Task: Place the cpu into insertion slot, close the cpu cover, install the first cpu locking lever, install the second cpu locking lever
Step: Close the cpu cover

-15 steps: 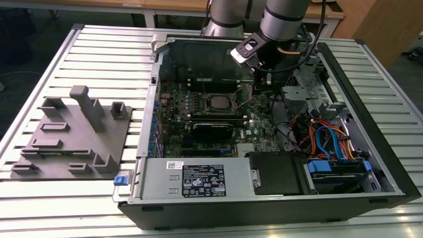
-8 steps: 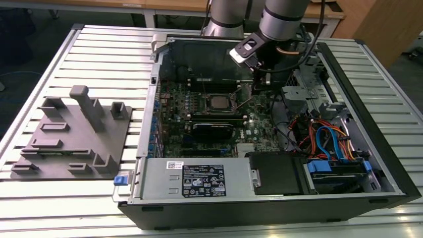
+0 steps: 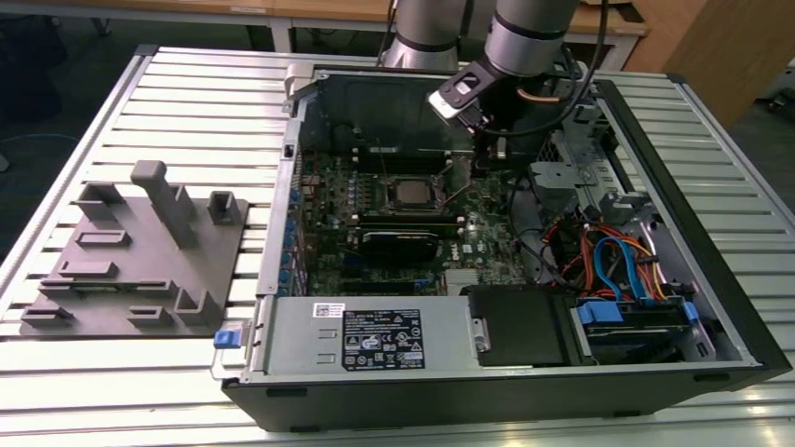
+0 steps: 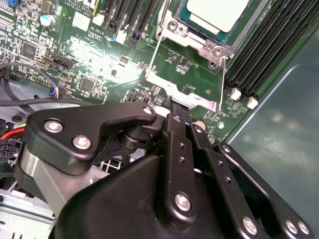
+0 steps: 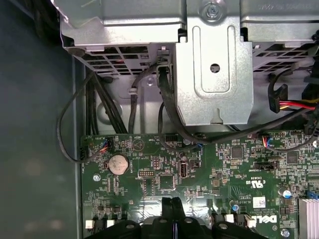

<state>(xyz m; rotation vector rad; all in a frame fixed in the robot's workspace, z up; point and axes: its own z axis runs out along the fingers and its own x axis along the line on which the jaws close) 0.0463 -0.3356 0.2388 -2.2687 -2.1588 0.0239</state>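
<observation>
The gripper point(image 4: 169, 101), pinched shut and empty, has its tips at the free lip of the open cover point(image 4: 185, 93). I judge the cover a thin, stiff, light steel frame, best pushed at that lip. In the exterior view the cpu point(image 3: 404, 193) sits in the slot point(image 3: 380, 194), at 8 o'clock from the gripper.

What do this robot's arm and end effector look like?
The arm is smooth silver-grey round tubing with a black cable running beside it and a pale block at its wrist. The end effector is matte black: flat linkage bars joined by shiny silver screws.
</observation>
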